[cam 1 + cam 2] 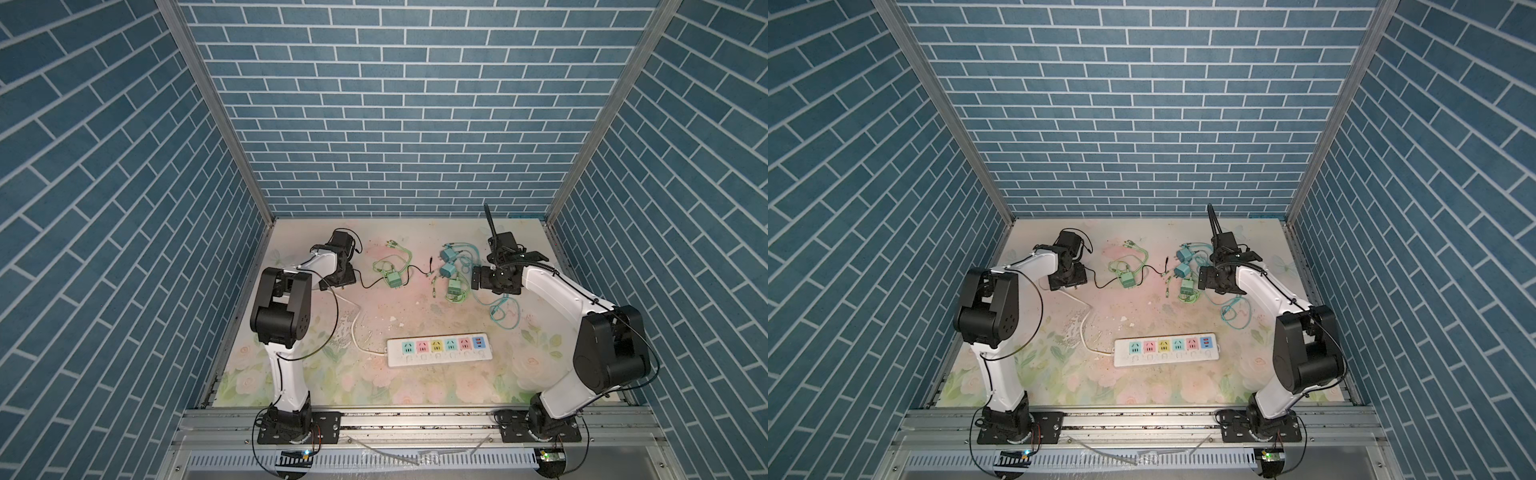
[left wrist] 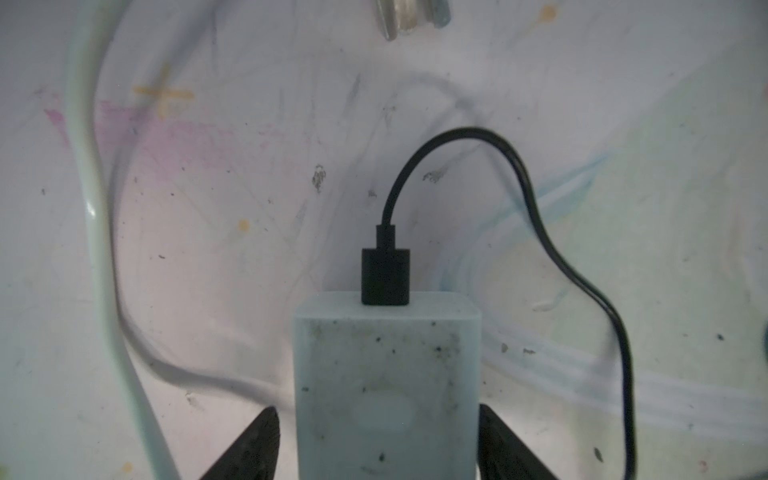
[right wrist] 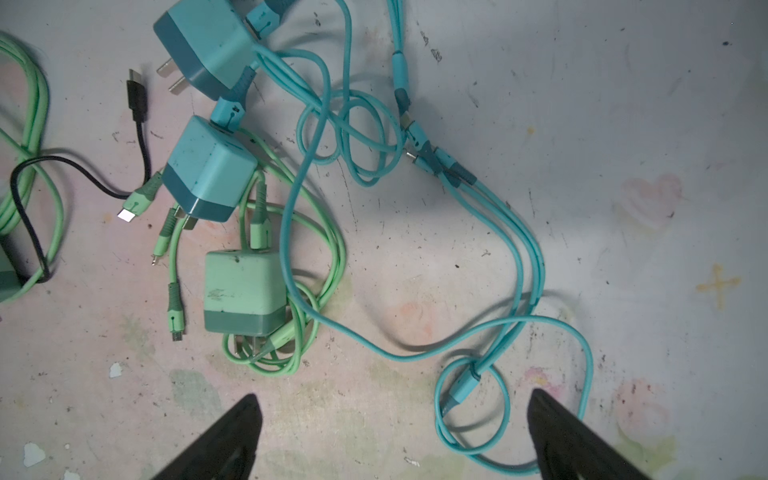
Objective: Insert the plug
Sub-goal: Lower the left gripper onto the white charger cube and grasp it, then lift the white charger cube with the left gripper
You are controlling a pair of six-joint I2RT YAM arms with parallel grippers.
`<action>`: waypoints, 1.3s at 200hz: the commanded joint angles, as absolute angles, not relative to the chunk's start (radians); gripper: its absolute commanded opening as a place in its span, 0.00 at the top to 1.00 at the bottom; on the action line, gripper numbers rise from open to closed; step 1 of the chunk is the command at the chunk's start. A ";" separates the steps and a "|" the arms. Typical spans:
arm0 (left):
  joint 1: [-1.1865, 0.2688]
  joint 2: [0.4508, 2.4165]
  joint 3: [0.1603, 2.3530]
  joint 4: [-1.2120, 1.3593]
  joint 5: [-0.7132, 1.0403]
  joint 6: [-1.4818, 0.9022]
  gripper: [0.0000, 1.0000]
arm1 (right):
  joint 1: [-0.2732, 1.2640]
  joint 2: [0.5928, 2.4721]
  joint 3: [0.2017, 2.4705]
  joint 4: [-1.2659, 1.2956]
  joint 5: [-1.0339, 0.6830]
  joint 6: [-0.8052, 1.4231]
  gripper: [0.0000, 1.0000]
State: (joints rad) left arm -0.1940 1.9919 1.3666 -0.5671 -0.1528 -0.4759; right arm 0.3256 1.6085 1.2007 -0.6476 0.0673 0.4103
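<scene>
The left claw [image 2: 376, 413] straddles the pale blue charger [image 2: 386, 374] lying on the counter. Its fingers are spread, with a sliver of gap on one side, so no pinch yet. Closing off-centre might twist it. Its black cable [image 2: 582, 286] loops out beyond the claw and could drag. The power strip [image 1: 440, 352] sits well back from the claw, toward the arm bases. The right claw [image 3: 394, 395] hangs spread and empty.
</scene>
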 commanded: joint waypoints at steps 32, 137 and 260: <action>-0.187 2.003 1.332 -0.549 -0.136 -0.491 0.31 | 0.332 1.580 1.203 -0.675 0.087 0.405 0.01; -0.184 2.024 1.333 -0.527 -0.138 -0.480 0.42 | 0.331 1.567 1.192 -0.680 0.092 0.412 0.01; -0.238 1.817 1.317 -0.408 -0.036 -0.294 0.67 | 0.332 1.476 1.228 -0.753 0.011 0.353 0.01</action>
State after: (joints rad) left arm -0.2005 1.9392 1.2968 -0.4519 -0.0650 -0.3756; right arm 0.3267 1.5364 1.2003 -0.6926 0.0616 0.3859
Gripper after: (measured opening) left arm 0.583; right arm 0.990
